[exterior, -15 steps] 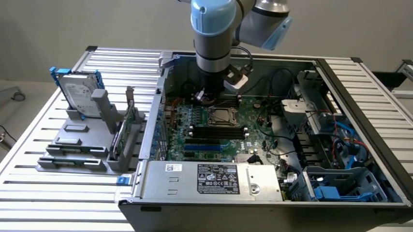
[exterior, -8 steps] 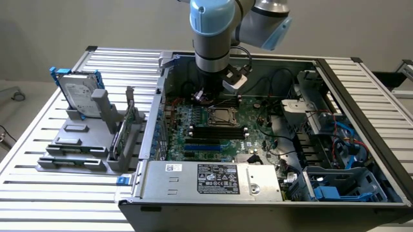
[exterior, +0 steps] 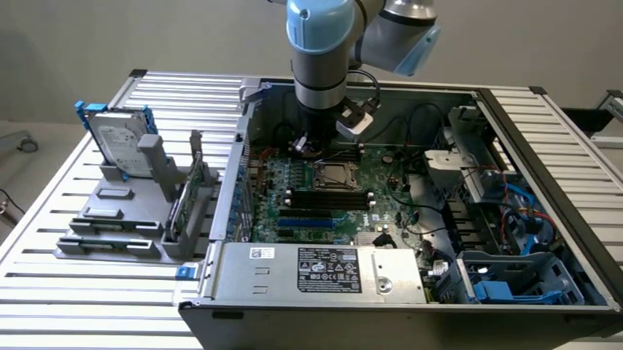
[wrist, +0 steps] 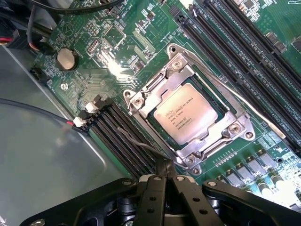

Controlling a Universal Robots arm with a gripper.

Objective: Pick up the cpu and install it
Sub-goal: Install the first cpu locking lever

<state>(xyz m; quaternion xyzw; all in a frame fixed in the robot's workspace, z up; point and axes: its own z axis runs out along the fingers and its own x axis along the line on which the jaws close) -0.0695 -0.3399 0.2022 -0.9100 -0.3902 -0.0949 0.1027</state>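
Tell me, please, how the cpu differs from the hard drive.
The cpu is small and square; the hard drive is larger and rectangular. The cpu lies flat in its socket; the hard drive stands upright in a grey rack outside the case. Both have silvery faces.

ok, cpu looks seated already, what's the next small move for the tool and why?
Probably a small move sideways and slightly down, staying low by the socket. The cpu already lies flat inside the socket frame, and the tool is shut and empty, its tips beside the frame's corner by the memory slots.
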